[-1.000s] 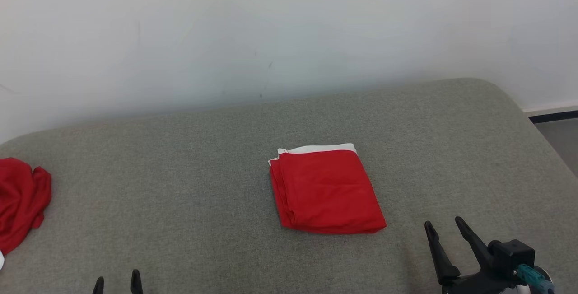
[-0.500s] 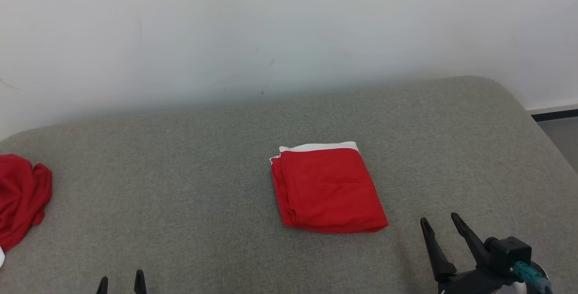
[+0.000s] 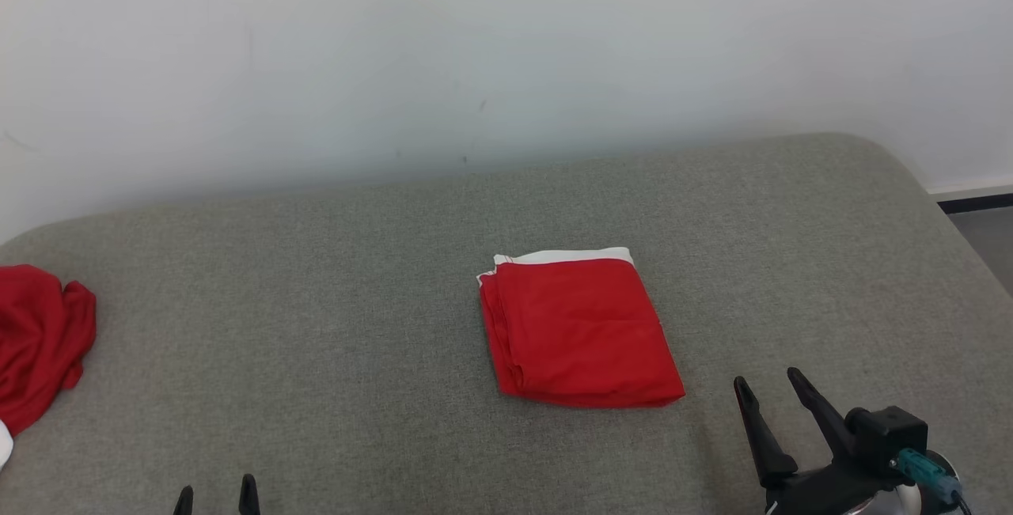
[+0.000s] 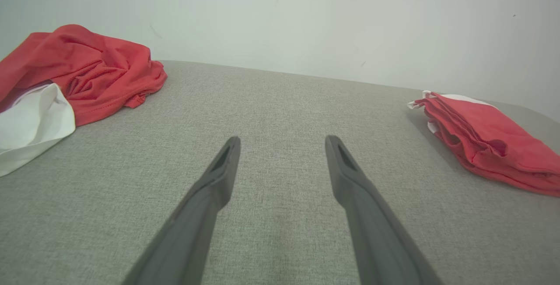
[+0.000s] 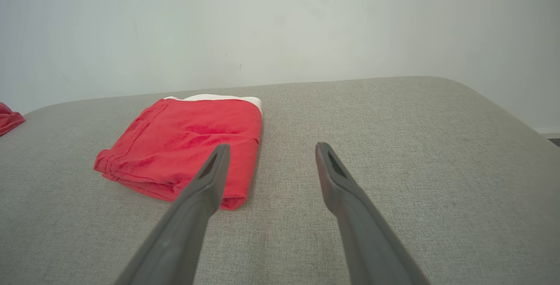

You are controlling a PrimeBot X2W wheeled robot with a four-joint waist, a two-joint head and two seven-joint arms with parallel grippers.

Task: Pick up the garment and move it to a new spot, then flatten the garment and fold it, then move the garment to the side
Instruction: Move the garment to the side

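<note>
Right gripper (image 3: pixel 767 377) and left gripper (image 3: pixel 216 487) gape empty; folded garment (image 3: pixel 578 333) clear of cushion (image 3: pixel 316 301) edges.

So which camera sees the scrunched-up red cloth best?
The left wrist view: the crumpled red garment lies large there, its folds and white part plain. In the head view the garment is cut by the picture's left edge; the right wrist view catches just its red corner.
</note>
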